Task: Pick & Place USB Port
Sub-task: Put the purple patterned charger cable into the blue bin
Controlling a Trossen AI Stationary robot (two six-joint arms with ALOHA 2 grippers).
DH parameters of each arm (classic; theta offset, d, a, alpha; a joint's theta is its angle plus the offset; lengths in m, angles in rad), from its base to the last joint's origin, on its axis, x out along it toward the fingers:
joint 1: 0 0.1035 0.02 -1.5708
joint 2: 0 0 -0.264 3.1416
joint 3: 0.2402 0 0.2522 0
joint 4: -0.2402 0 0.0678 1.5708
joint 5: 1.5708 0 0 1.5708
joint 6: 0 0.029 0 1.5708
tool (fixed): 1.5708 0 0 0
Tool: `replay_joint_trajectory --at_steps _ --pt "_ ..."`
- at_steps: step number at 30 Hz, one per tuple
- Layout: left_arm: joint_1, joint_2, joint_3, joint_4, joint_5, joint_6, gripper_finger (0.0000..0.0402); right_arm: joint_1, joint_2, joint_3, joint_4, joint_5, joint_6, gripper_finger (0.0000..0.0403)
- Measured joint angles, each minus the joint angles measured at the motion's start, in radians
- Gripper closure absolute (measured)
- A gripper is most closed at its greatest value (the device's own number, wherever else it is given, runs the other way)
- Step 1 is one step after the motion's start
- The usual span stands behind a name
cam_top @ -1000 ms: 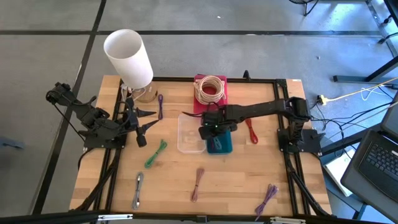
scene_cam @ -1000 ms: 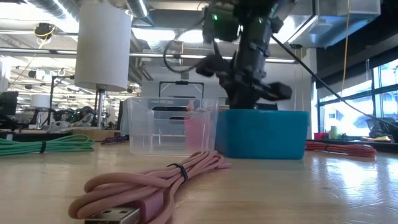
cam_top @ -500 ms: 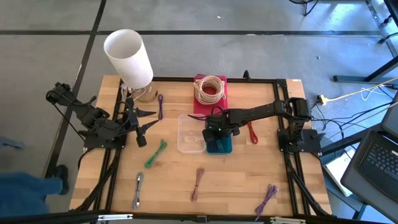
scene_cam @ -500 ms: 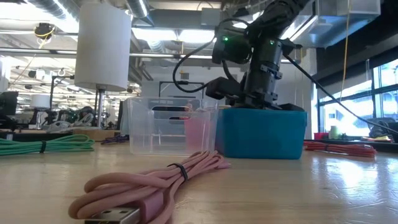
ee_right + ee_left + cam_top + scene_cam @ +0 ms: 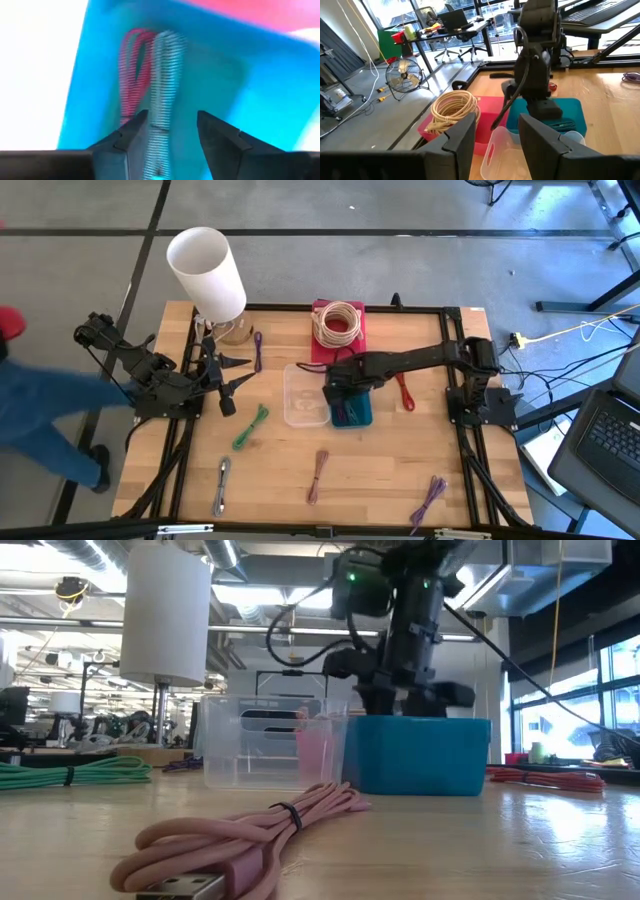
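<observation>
The left claw (image 5: 222, 385) waits at the desk's (image 5: 380, 470) left side, fingers apart, empty. Several cables are not yet collected: green (image 5: 251, 427), silver (image 5: 221, 484), pink (image 5: 318, 476), purple (image 5: 430, 499). The right claw (image 5: 345, 395) hangs over the blue bin (image 5: 354, 413), fingers parted; a teal braided cable (image 5: 162, 95) lies directly below it beside a red one (image 5: 134, 65), apparently released.

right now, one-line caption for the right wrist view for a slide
Right gripper open above the blue bin, a cable bundle lying inside.
</observation>
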Motion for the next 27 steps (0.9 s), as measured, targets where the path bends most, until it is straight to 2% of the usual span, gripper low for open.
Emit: replay_joint_trajectory --at_steps 9,12,16,18,21,24,27 --pt "0.0 0.0 0.0 0.003 -0.004 0.002 0.0258 0.08 0.0 0.303 -0.527 0.251 -0.025 0.0229" --pt "0.0 0.0 0.0 0.0 -0.006 -0.009 0.0258 0.119 0.0 0.423 -0.645 0.33 -0.025 0.0229" --pt "0.0 0.0 0.0 -0.007 0.011 -0.108 0.0258 0.171 0.0 0.593 -0.776 0.473 -0.008 0.0229" --pt "0.0 -0.003 0.0 -0.039 0.018 -0.221 0.0258 0.191 -0.007 0.658 -0.77 0.553 -0.01 0.0229" --pt "0.013 -0.025 0.0 -0.147 0.019 -0.477 0.0258 0.213 -0.026 0.746 -0.775 0.649 -0.025 0.0228" --pt "0.051 -0.043 0.0 -0.347 0.04 -0.818 0.0258 0.223 -0.042 0.811 -0.774 0.703 -0.079 0.0228" --pt "0.128 -0.04 0.0 -0.568 0.117 -1.133 0.0258 0.223 -0.043 0.873 -0.774 0.74 -0.127 0.0228"
